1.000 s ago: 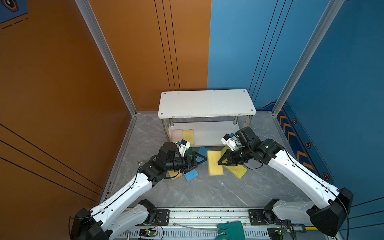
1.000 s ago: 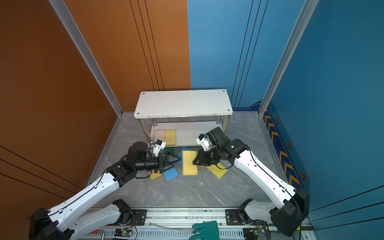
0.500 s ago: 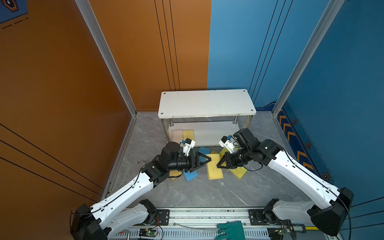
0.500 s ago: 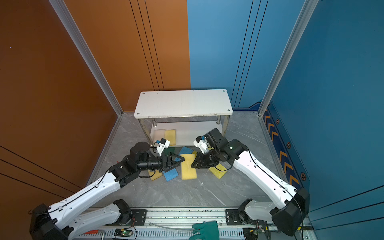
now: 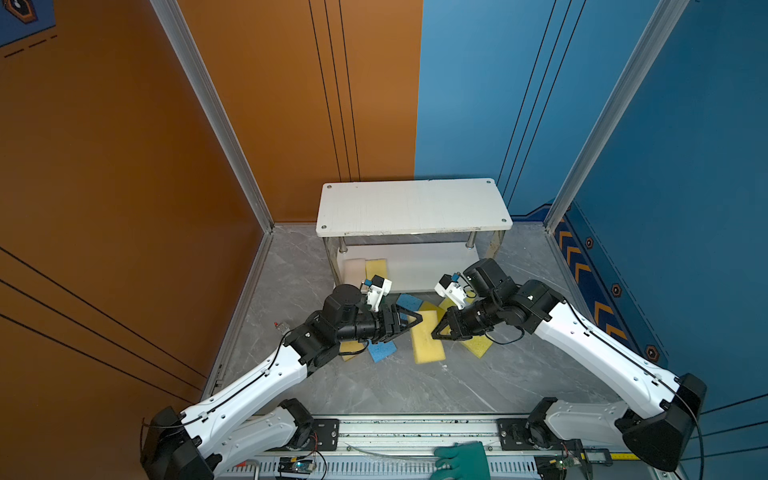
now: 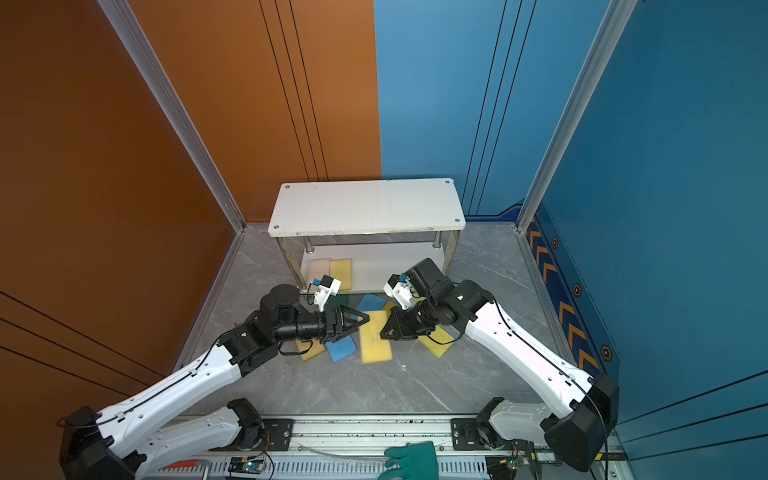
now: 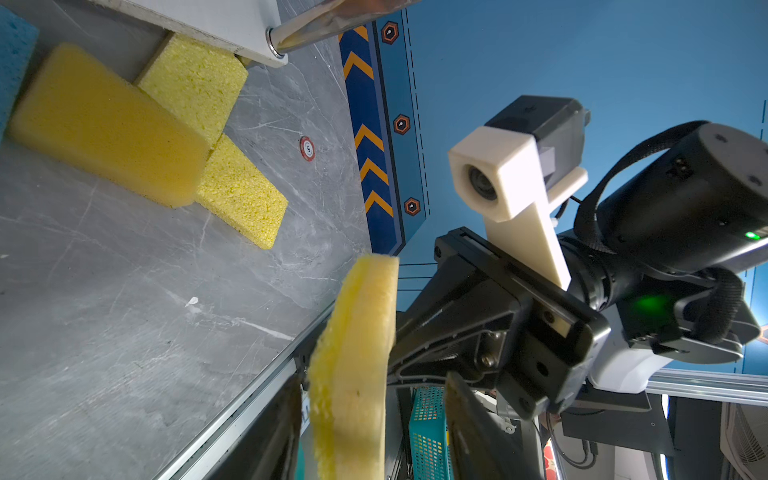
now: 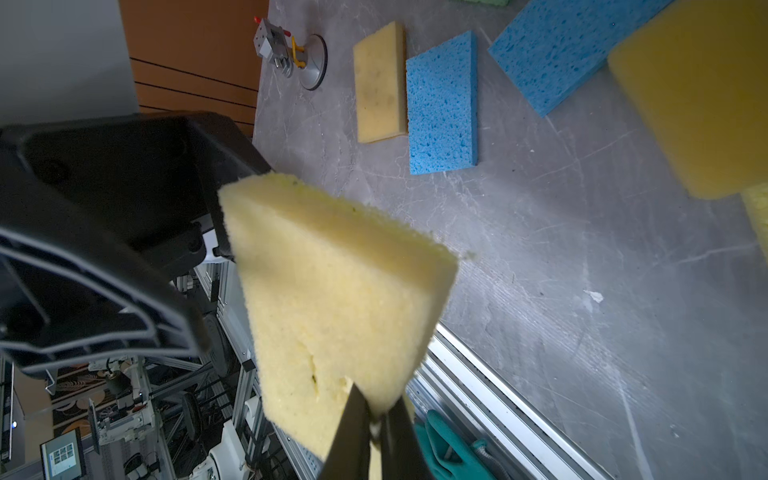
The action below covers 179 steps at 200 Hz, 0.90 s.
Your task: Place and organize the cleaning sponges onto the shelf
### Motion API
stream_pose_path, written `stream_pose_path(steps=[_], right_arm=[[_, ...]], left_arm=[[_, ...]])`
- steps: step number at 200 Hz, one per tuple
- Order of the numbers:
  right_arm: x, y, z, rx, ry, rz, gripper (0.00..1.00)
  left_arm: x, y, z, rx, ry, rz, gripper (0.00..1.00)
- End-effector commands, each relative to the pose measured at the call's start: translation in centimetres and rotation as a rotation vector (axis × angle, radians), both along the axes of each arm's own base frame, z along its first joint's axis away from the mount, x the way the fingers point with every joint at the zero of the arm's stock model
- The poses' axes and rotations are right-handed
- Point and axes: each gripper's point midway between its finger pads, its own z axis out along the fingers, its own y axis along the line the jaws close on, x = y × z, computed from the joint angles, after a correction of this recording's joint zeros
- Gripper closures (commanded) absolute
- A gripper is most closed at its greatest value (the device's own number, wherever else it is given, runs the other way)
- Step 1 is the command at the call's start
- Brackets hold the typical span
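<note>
My right gripper (image 8: 374, 411) is shut on one edge of a pale yellow sponge (image 8: 332, 299) and holds it in the air. My left gripper (image 7: 370, 415) faces it tip to tip. That same sponge (image 7: 353, 374) stands edge-on between the left jaws, which are apart with a gap showing. In both top views the two grippers (image 5: 411, 320) (image 5: 440, 330) meet at the held sponge. The white shelf (image 5: 411, 205) stands behind, with a pink-beige sponge (image 5: 354, 268) and a yellow one (image 5: 376, 268) on its lower board.
Blue sponges (image 5: 382, 351) (image 5: 409, 301), more yellow ones (image 5: 478, 345) (image 5: 351, 349) and a dark green one (image 6: 343, 300) lie on the grey floor before the shelf. A small suction clamp (image 8: 291, 50) sits at the left. A teal glove (image 5: 461, 459) lies on the front rail.
My left gripper has reached right, up to the right gripper, and its jaws have narrowed around the held sponge. My right gripper has come slightly lower and left with the sponge.
</note>
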Motion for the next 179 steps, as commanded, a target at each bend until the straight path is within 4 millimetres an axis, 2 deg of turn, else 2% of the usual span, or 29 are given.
stream_pose_path(steps=[1, 33, 75, 109, 179], right_arm=[[-0.87, -0.06, 1.05, 0.013, -0.02, 0.032, 0.92], [-0.79, -0.02, 0.95, 0.008, -0.021, 0.032, 0.92], [-0.86, 0.05, 0.93, 0.007, -0.022, 0.035, 0.92], [-0.86, 0.08, 0.85, 0.004, -0.022, 0.036, 0.92], [-0.78, -0.13, 0.79, -0.004, -0.03, 0.025, 0.9]], left_arm=[[0.13, -0.32, 0.57, -0.012, -0.023, 0.002, 0.49], [0.08, -0.33, 0.48, -0.014, -0.023, 0.002, 0.53], [0.06, -0.29, 0.29, -0.013, -0.018, 0.005, 0.67], [0.07, -0.33, 0.32, -0.015, -0.018, 0.003, 0.75], [0.05, -0.43, 0.03, -0.013, -0.007, -0.001, 0.82]])
